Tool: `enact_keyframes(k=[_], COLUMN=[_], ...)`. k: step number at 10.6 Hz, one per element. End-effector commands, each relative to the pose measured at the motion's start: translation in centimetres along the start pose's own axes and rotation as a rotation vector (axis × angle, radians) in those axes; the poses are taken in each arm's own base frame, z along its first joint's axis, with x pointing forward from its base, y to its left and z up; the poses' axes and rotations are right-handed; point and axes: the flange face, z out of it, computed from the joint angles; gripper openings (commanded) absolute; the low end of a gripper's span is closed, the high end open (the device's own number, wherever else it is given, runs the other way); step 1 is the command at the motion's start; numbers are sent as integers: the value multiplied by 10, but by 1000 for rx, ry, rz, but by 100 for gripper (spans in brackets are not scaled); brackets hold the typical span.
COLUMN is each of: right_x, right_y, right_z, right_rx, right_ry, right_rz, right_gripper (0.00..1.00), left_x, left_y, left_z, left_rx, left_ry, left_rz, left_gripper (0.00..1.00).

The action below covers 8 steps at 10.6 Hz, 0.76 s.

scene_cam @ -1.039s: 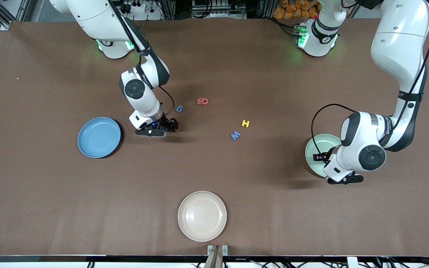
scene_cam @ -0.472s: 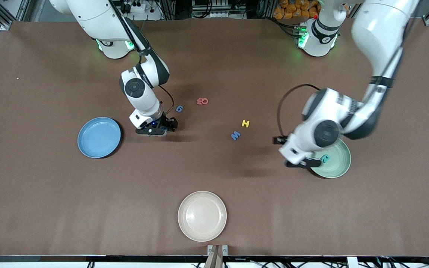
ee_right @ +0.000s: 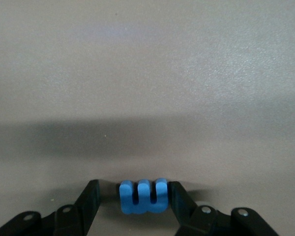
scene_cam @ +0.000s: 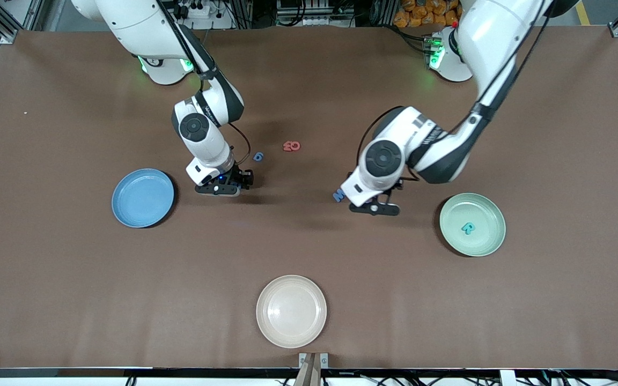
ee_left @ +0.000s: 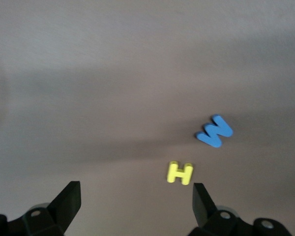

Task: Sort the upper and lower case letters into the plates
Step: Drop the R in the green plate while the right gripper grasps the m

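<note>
Letters lie in a loose scatter across the middle of the counter (scene_cam: 73, 300), well clear of every edge. The blue plate (scene_cam: 142, 198), empty, sits toward the right arm's end.

Just beside that plate the right hand (scene_cam: 227, 186) is down at the counter with the blue m (ee_right: 140, 196) between its fingers. One finger (ee_right: 179, 201) is against the m and the other stands just short of it, so nothing is pinched yet. The m looks chunky, stiff and very light. It would probably skid if pushed from one side only, so the two flat outer flanks are the place to squeeze.

The blue g (scene_cam: 258, 156) and the red letters (scene_cam: 291, 146) lie a little nearer the robots' edge. The cream-white plate (scene_cam: 291, 311) sits by the edge nearest the front camera.

The blue M (scene_cam: 338, 195) lies just beside the left hand (scene_cam: 374, 208). That hand is spread wide over the yellow H (ee_left: 180, 172), which the front view hides. The H's two straight posts offer parallel sides, an easy hold, though so small a piece could tip or pop out of a crooked grip.

Toward the left arm's end, the pale green plate (scene_cam: 494, 209) holds the teal R (scene_cam: 468, 228).
</note>
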Motion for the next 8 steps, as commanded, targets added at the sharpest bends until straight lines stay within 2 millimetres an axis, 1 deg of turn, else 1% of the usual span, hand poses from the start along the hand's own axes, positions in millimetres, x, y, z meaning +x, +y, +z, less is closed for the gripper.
enact_keyframes(k=[1, 2, 3, 4, 5, 6, 7, 8], right_x=[-6, -7, -7, -7, -7, -7, -5, -1], right_y=[-1, -1, -1, -1, -1, 1, -1, -2], right_z=[1, 1, 1, 2, 1, 1, -1, -4], right_rx=[-19, -19, -19, -21, -23, -26, -33, -40], right_ry=[-12, -13, -13, -16, -20, -23, -37, -50], right_rz=[-28, -28, -28, -28, -28, -27, -26, -22], right_gripper=[55, 53, 50, 46, 39, 32, 24, 20], left_x=[-18, -21, -23, -27, -31, -30, -35, -39], left_y=[17, 20, 18, 18, 24, 25, 27, 29], left_z=[21, 32, 41, 49, 56, 63, 71, 78], left_rx=[40, 37, 9, 5, 6, -14, -35, -39], left_ry=[36, 57, 81, 80, 72, 83, 98, 96], left_rz=[27, 44, 46, 49, 58, 41, 17, 20], left_gripper=[99, 94, 94, 91, 87, 84, 83, 83])
